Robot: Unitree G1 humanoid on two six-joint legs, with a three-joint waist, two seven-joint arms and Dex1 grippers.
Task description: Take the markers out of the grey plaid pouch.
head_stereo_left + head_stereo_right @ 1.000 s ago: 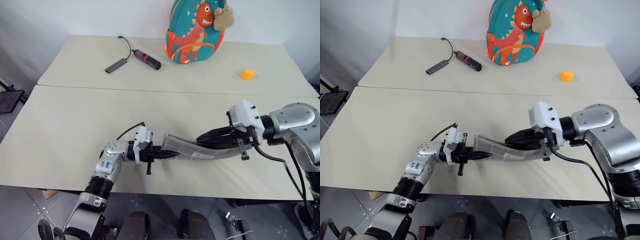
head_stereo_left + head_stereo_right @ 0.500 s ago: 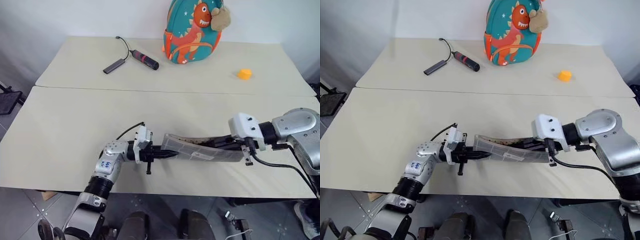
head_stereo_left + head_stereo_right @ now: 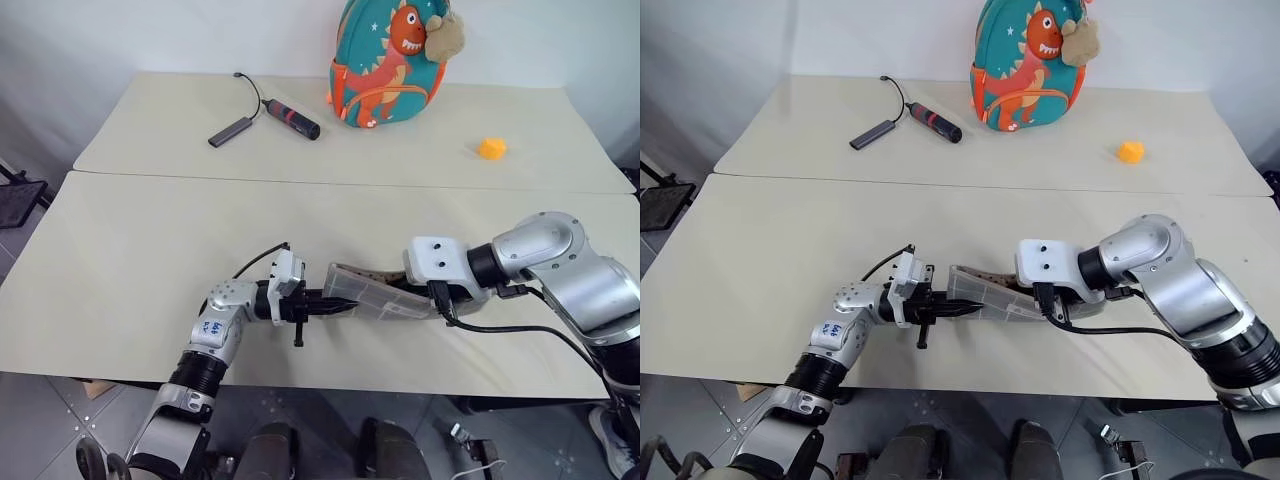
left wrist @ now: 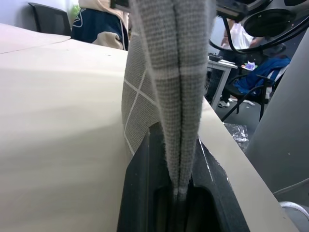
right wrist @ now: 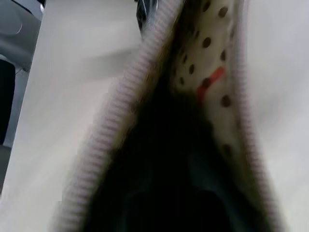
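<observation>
Right now my left gripper [image 3: 322, 303] is clamped on one end of the grey plaid pouch [image 3: 375, 296]; my right gripper [image 3: 425, 298] reaches into its open mouth, fingers hidden. Blind closing could snag lining, missing the markers.

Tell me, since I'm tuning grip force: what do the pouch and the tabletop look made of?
Grey plaid pouch: soft woven fabric, matte; the weave and doubled edge show, and its dotted lining looks like cloth. Table: apparently hard, smooth beige laminate with a faint sheen.
</observation>
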